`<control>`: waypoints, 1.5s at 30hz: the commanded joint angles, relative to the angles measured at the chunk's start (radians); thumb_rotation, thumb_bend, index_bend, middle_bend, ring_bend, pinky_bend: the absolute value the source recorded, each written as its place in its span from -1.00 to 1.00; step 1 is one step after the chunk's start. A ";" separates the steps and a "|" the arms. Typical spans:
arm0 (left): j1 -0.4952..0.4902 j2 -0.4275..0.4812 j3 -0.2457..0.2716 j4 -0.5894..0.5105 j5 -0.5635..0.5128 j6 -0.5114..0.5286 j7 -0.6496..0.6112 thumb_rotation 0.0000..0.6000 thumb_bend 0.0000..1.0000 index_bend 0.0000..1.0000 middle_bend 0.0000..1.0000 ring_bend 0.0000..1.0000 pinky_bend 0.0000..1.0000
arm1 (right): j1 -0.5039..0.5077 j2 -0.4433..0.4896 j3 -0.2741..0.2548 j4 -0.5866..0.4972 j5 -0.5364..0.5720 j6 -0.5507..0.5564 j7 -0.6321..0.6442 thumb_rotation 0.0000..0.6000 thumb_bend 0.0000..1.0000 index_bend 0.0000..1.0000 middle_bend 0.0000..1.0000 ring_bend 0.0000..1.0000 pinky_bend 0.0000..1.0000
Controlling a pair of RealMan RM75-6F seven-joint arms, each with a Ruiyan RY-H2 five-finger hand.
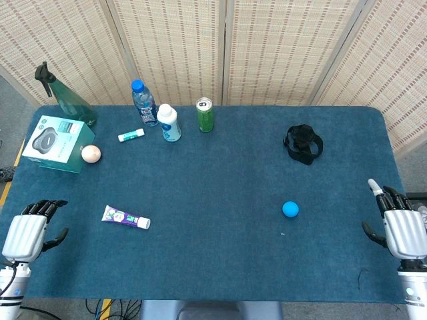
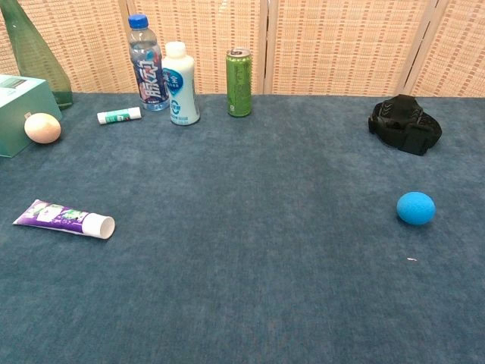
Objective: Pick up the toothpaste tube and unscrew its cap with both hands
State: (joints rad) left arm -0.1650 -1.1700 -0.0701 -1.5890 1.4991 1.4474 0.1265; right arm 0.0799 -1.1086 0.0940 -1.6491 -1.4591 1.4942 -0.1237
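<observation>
With both hands released, my left hand (image 1: 30, 230) could nudge the toothpaste tube (image 1: 125, 217) at its three o'clock and roll it across the bench (image 1: 220, 267).

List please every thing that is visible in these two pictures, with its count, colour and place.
toothpaste tube: 1, purple with white cap, lying front left
spray bottle: 1, green, far left corner
box: 1, teal, left edge
egg-shaped ball: 1, pale, beside box
small tube: 1, white and green, lying back left
water bottle: 1, clear, blue cap, back
white bottle: 1, back
can: 1, green, back
strap bundle: 1, black, back right
ball: 1, blue, right
table: 1, blue cloth
left hand: 1, front left edge, empty
right hand: 1, front right edge, empty
</observation>
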 commanded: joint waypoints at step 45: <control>-0.462 -0.113 0.064 0.234 0.177 -0.508 -0.270 1.00 -0.54 -0.41 -0.31 -0.50 -0.46 | 0.020 0.095 0.025 -0.083 0.016 -0.008 -0.019 1.00 -0.61 -0.89 -0.50 -0.71 -0.57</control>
State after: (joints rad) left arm -0.6232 -1.2767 -0.0103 -1.3559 1.6840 0.9453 -0.1508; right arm 0.1005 -1.0134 0.1190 -1.7320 -1.4435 1.4860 -0.1437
